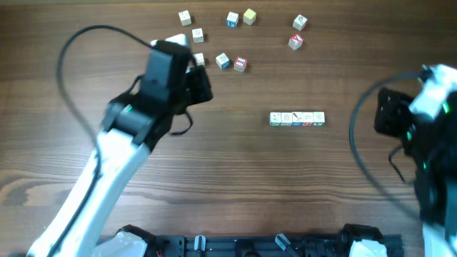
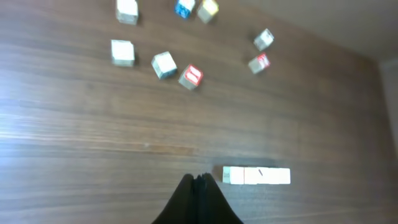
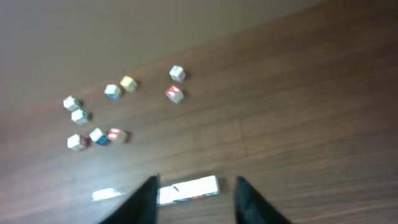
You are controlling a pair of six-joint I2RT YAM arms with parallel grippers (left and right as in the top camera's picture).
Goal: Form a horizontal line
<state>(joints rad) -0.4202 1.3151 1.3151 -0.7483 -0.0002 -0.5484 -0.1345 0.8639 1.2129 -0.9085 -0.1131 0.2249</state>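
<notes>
The horizontal line (image 1: 297, 118) is a straight row of five tiny pale cubes touching side to side, right of the table's middle. It shows pale in the left wrist view (image 2: 256, 176) and in the right wrist view (image 3: 188, 189). My left gripper (image 2: 200, 182) is shut and empty, its tips just left of the row in its own view; overhead it hangs at the upper left (image 1: 196, 84). My right gripper (image 3: 194, 190) is open and empty, with the row seen between its fingers; overhead it is at the right edge (image 1: 389, 114).
Several loose cubes lie scattered at the back, among them a yellow one (image 1: 249, 16), a red-marked one (image 1: 240, 64) and a blue-marked one (image 1: 223, 61). Black cables loop beside each arm.
</notes>
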